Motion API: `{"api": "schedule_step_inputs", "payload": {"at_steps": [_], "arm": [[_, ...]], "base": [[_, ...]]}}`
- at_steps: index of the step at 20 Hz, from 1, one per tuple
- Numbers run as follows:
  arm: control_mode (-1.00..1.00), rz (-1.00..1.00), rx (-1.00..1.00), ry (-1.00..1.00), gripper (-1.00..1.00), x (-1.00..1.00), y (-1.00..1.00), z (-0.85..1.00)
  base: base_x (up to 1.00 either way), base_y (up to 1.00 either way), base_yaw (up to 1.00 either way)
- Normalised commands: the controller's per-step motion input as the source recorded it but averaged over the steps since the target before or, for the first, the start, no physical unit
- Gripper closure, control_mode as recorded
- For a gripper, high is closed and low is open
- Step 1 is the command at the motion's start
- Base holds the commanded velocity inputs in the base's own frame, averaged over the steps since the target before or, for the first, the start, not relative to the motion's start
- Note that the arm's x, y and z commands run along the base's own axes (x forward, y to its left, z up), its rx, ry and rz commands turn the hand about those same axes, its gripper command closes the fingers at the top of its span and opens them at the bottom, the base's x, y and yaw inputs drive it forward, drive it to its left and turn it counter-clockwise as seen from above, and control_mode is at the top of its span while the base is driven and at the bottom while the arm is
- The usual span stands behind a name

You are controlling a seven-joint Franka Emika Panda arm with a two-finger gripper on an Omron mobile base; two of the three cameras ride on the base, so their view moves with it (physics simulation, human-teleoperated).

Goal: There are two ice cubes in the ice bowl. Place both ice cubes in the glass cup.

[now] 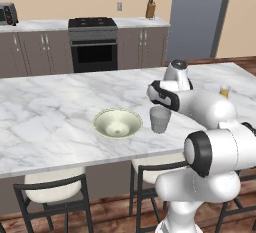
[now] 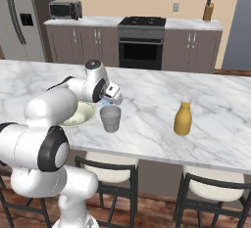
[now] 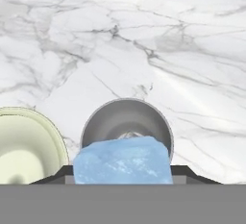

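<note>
- Above the glass cup (image 3: 126, 122) near the counter's (image 1: 50, 122) front edge, the gripper (image 3: 123, 174) clamps an ice cube (image 3: 122, 161).
- Beside it, the ice bowl (image 1: 118, 123) looks emptied.
- Next, judging by alignment: release over the cup's mouth.

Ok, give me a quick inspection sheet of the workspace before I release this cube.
Surface: marble island counter, bare around the work area.
Job's things: ice cube held over the glass cup; cup upright beside the ice bowl; bowl looks empty; second cube not made out.
Clutter: orange bottle upright, well clear of the cup.
Grippers: gripper shut on the cube, above the cup mouth.
Cables: nothing seen.
Surroundings: stove, microwave, knife block, stools.
</note>
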Motion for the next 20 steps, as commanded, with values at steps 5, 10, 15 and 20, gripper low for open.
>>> {"api": "schedule_step_inputs", "payload": {"at_steps": [5,10,15,20], "arm": [[-1.00,0.00,0.00,0.00,1.00,0.00,0.01,-0.22],[-1.00,0.00,0.00,0.00,1.00,0.01,0.00,-0.08],[-1.00,0.00,0.00,0.00,1.00,0.07,0.00,0.00],[-1.00,0.00,0.00,0.00,1.00,0.17,0.00,0.00]], "base": [[0.00,0.00,0.00],[0.00,0.00,0.00],[0.00,0.00,0.00],[0.00,0.00,0.00]]}}
